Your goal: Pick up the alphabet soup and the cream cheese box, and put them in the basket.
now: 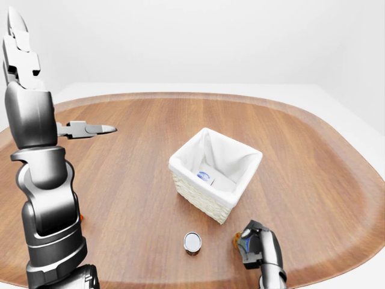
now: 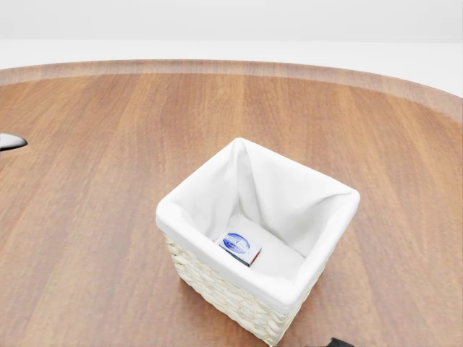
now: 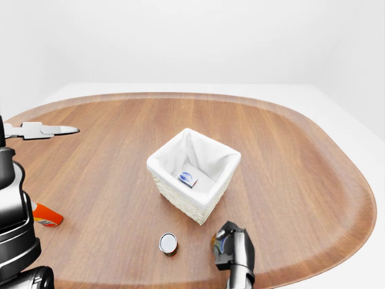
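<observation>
The white-lined wicker basket point(image 2: 253, 303) stands mid-table. The cream cheese box point(image 2: 241, 247) lies inside it on the lining. Another can point(image 1: 192, 242) stands upright on the wood below the basket, with its pale lid showing; it also shows in the right-eye view point(image 3: 168, 244). My right hand point(image 1: 255, 242) is at the bottom edge, right of the can and apart from it. It is seen from behind, with the alphabet soup can point(image 1: 236, 241) at its fingers. My left hand point(image 1: 99, 129) is raised at the left with straight fingers, empty.
An orange bottle point(image 3: 46, 215) lies on the table at the left, partly hidden by my left arm point(image 1: 45, 198). The oval wooden table point(image 1: 313, 168) has a raised rim and white floor around it.
</observation>
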{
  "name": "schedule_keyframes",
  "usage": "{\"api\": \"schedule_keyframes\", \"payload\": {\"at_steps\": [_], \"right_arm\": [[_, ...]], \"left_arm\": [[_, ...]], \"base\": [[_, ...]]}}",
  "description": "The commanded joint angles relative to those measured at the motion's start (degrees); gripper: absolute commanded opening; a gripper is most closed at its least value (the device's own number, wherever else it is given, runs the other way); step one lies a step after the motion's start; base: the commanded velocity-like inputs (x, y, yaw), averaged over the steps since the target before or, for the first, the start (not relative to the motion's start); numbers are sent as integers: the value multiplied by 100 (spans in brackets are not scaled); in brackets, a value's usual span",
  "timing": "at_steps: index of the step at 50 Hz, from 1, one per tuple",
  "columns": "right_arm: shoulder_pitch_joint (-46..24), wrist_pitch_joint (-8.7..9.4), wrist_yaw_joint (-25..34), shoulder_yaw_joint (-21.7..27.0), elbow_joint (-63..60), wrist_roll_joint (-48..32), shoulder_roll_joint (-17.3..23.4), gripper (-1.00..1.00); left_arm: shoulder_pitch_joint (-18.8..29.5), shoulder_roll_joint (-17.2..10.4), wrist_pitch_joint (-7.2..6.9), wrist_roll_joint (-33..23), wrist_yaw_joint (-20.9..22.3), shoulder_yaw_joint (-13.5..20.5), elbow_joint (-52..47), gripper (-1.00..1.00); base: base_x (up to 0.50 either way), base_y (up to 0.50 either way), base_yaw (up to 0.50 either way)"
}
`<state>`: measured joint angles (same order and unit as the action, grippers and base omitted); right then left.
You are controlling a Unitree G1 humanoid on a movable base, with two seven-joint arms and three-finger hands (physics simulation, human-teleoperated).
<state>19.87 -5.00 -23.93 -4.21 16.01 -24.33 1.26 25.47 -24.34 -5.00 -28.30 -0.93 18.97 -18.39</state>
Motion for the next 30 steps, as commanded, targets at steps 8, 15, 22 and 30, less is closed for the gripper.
{"api": "schedule_keyframes", "payload": {"at_steps": [8,15,22,30], "right_arm": [[767,0,191,250,-1333,252,-11,-100],[1056,0,490,560,-1952,337,-87,-100],[1212,0,844,896,-2591,345,-281,-100],[1179,0,1291,1220,-3329,265,-548,-100]], "left_arm": [[-6,7,0,-9,20,-12,31,100],[-2,6,0,-13,33,-15,41,100],[17,9,0,-26,28,-22,63,100],[10,11,0,-28,15,-26,77,100]], "base": [[0,0,0],[0,0,0],[0,0,0],[0,0,0]]}}
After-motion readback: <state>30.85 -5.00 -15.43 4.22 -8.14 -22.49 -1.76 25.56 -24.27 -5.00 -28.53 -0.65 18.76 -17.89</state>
